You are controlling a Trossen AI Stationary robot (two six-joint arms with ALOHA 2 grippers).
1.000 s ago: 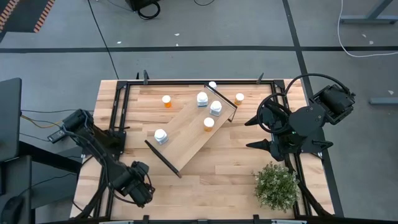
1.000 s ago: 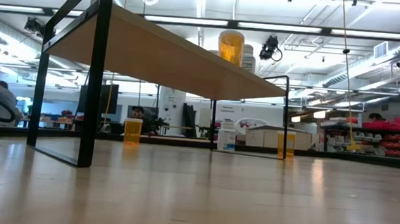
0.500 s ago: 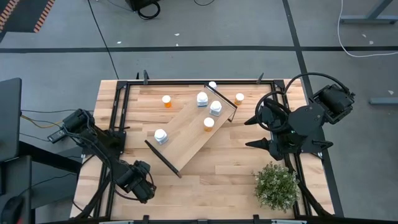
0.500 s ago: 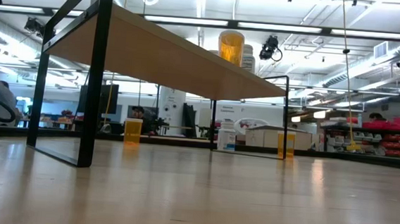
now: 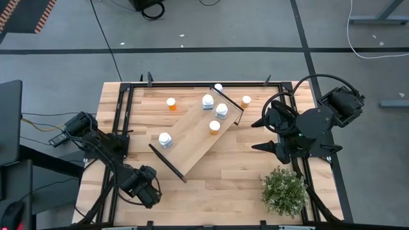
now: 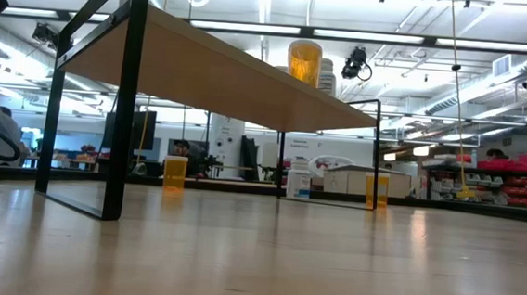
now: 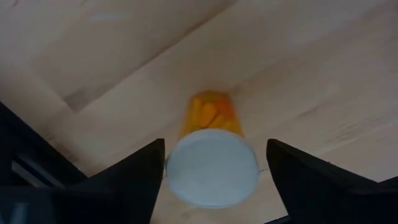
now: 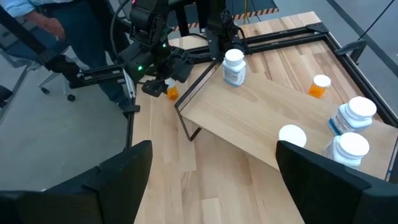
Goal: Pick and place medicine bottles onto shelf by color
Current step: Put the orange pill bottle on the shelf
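Left gripper (image 7: 211,171) low over the near left of the table (image 5: 223,185), fingers (image 7: 134,177) spread either side of an upright orange bottle (image 7: 210,163) with white cap, close beside the cap; contact not clear. Right gripper (image 8: 211,180) fully open, empty, raised at the right side. Shelf (image 5: 195,131) diagonal mid-table, four bottles on top.

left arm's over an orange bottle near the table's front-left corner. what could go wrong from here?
1. The left hand straddles the orange bottle with fingers apart, not yet gripping; an off-centre close could tip it.
2. It stands near the table edge, so a knock might send it off.
3. The shelf already holds four bottles; placing could bump one.
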